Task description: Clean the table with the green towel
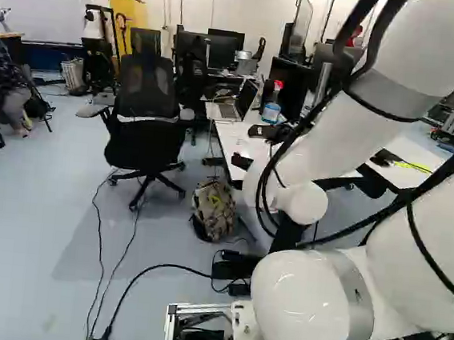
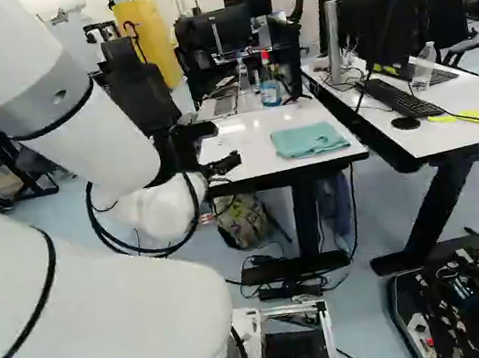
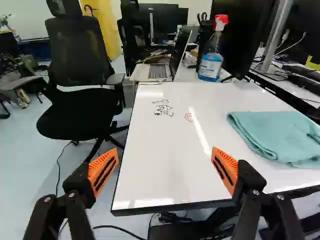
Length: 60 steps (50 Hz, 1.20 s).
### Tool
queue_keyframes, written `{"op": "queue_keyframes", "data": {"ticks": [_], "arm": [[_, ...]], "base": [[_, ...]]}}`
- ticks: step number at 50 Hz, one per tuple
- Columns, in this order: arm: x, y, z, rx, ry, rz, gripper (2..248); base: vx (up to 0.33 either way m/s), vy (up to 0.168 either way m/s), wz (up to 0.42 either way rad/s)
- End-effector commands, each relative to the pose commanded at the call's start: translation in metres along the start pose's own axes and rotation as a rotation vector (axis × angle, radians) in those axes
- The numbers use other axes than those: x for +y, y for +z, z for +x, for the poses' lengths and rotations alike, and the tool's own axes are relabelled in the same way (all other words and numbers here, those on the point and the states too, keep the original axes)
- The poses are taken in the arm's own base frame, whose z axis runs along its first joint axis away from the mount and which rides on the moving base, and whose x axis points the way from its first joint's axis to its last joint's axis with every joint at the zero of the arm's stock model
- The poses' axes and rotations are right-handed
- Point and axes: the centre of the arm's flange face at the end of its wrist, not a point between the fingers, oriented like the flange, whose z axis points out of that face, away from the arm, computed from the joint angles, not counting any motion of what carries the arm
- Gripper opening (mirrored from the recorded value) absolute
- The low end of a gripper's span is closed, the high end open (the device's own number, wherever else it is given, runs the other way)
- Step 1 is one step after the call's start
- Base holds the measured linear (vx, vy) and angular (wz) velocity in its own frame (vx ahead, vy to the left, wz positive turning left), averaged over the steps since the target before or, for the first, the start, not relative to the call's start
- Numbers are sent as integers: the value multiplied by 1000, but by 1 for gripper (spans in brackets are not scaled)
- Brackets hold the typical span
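From here I see the black claw with two orange-padded fingers (image 3: 165, 150) spread wide, gripping nothing. The folded blue-green cloth towel (image 3: 277, 132) lies off to its side on the glossy white rectangular table (image 3: 155, 175). I'd centre over the cloth first, then pinch a thick fold (low, but without scraping the tabletop).

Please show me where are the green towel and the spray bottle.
Green towel (image 3: 277, 136): wrist view, on its folded upper side.
Spray bottle (image 3: 210, 66): wrist view, on the label of its body.
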Motion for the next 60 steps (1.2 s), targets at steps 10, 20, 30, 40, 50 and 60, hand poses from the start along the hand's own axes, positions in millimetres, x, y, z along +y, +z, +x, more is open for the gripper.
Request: {"op": "queue_keyframes", "data": {"ticks": [10,20,30,40,50,60], "arm": [[8,4,15,38,9,-27,247],[15,8,27,64,15,-50,247],[23,12,39,89,22,-74,247],[32,18,52,113,28,-100,247],[43,26,67,135,35,-131,247],[56,33,81,156,42,-163,247]], "base": [[0,0,0],[0,0,0],[0,0,0],[0,0,0],[0,0,0],[0,0,0]]}}
